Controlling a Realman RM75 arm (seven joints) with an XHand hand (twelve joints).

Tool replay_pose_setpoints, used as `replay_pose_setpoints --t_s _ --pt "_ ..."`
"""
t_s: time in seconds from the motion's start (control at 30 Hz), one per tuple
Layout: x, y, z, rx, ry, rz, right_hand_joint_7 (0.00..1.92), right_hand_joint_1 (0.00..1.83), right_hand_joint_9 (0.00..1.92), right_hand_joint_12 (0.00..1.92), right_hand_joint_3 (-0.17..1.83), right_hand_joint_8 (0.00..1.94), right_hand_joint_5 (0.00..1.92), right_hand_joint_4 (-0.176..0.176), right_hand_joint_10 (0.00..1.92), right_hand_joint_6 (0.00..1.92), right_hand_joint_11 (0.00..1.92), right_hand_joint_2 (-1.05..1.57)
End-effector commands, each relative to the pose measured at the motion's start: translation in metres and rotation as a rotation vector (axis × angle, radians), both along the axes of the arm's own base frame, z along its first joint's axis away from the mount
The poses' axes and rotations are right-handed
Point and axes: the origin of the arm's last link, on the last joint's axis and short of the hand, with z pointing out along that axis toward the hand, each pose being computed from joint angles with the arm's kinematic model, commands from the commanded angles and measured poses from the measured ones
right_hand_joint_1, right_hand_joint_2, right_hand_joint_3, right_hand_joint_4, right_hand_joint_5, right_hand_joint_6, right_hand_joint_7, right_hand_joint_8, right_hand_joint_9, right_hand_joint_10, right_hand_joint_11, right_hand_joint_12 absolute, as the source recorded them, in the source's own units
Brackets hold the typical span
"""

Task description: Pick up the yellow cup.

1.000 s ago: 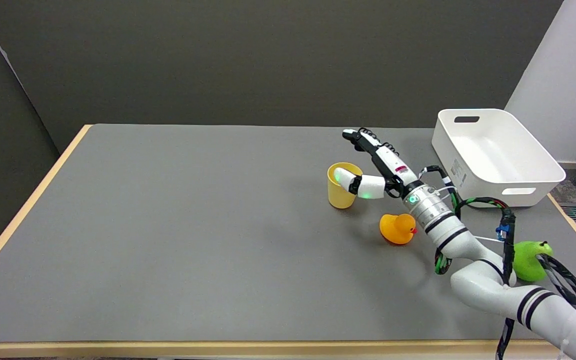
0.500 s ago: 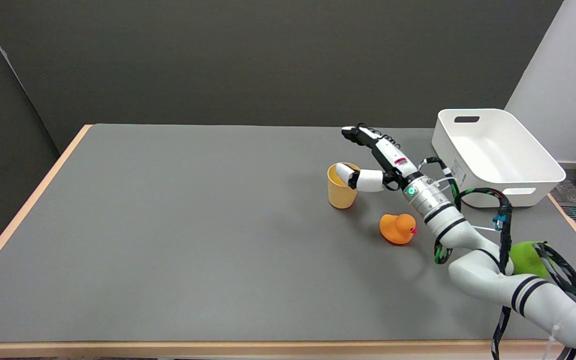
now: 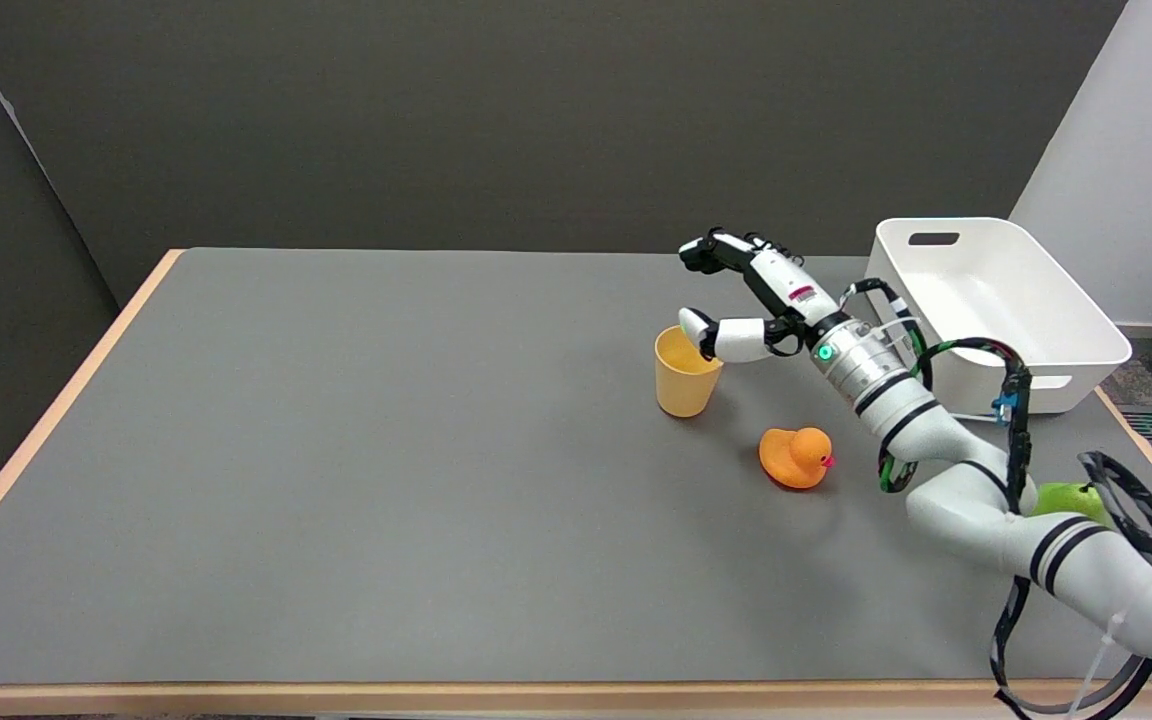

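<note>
The cup [image 3: 686, 374] is yellow, the duck [image 3: 794, 457] orange, the bin [image 3: 996, 310] white, the table [image 3: 386, 470] grey, and the hand [image 3: 751, 300] black-and-white.

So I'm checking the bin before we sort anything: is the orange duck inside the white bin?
No, the orange rubber duck sits on the grey table, in front of the white bin and apart from it.

The grey counter [image 3: 386, 480] carries a yellow cup [image 3: 684, 377] upright right of centre, an orange duck [image 3: 794, 457] just nearer, a green toy [image 3: 1066, 497] near right, and a white bin [image 3: 996, 310] far right.
</note>
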Motion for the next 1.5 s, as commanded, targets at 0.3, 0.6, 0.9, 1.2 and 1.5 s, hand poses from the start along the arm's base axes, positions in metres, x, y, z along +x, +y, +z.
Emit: replay_pose_setpoints --t_s 0.3,0.6,0.9,1.2,1.5 --pt "0.009 0.001 0.019 -0.007 0.171 -0.095 0.46 0.82 0.28 1.16 0.93 0.57 0.32 -0.155 0.89 0.64 0.01 0.66" --pt "0.017 -0.003 0.015 0.013 0.237 -0.114 0.47 0.82 0.29 1.17 0.93 0.57 0.32 -0.149 0.9 0.65 0.03 0.65" --pt "0.019 -0.005 0.011 0.018 0.237 -0.118 0.47 0.81 0.31 1.18 0.93 0.58 0.33 -0.144 0.91 0.65 0.04 0.65" --pt "0.027 -0.016 0.006 0.018 0.291 -0.173 0.48 0.81 0.32 1.19 0.93 0.58 0.33 -0.142 0.93 0.65 0.04 0.65" --pt "0.025 -0.026 0.003 0.004 0.33 -0.248 0.48 0.81 0.32 1.19 0.92 0.59 0.34 -0.141 0.94 0.68 0.05 0.65"
